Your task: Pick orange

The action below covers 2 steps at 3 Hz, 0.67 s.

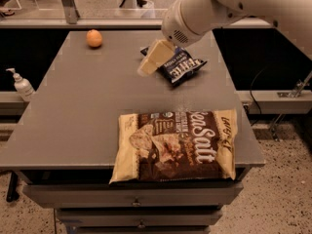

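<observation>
Step in hand: approach, no grasp yet. The orange sits alone on the counter, at the far-left corner, nothing touching it.

The tool hangs over the middle of the far half of the counter, to the right of the orange and a bit nearer the camera, well apart from it. It overlaps the left edge of the small dark blue snack bag, which lies right of the orange. Can't tell whether the tool is apart or together; it carries nothing that I can see.

The big brown chip bag is at the near edge, far from the orange, and out of the way. A pump bottle stands off the counter on a lower ledge, left of and nearer than the orange.

My read of the next move: translate left and toward the far edge until centred over the orange, be open wide enough for the fruit, then descend. It's round, so likely to roll if nudged off-centre; the counter edge is close behind it.
</observation>
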Available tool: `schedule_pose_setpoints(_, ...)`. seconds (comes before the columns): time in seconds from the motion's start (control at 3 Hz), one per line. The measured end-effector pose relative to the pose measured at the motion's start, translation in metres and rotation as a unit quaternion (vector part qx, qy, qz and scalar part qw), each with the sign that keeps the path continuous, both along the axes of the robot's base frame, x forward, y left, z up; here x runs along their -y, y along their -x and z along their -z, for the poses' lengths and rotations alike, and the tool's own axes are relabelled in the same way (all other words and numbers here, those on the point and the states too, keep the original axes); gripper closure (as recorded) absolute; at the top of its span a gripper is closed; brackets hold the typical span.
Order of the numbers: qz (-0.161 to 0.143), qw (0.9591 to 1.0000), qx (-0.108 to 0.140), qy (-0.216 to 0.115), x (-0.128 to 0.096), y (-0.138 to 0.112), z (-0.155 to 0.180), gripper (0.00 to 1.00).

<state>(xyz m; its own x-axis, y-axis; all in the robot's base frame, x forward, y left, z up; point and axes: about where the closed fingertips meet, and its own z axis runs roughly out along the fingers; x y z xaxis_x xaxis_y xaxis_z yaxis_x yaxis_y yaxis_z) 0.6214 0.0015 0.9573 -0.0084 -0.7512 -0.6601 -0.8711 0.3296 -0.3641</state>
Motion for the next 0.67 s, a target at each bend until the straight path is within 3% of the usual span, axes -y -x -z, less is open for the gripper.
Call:
schedule_pose_setpoints(0.33,0.001,0.9998,0.006,-0.021,-0.002,-0.002,-0.002,0.00)
schedule_pose_setpoints(0.67,0.014,0.9959,-0.004,-0.090,-0.022,-0.023,0.014,0.00)
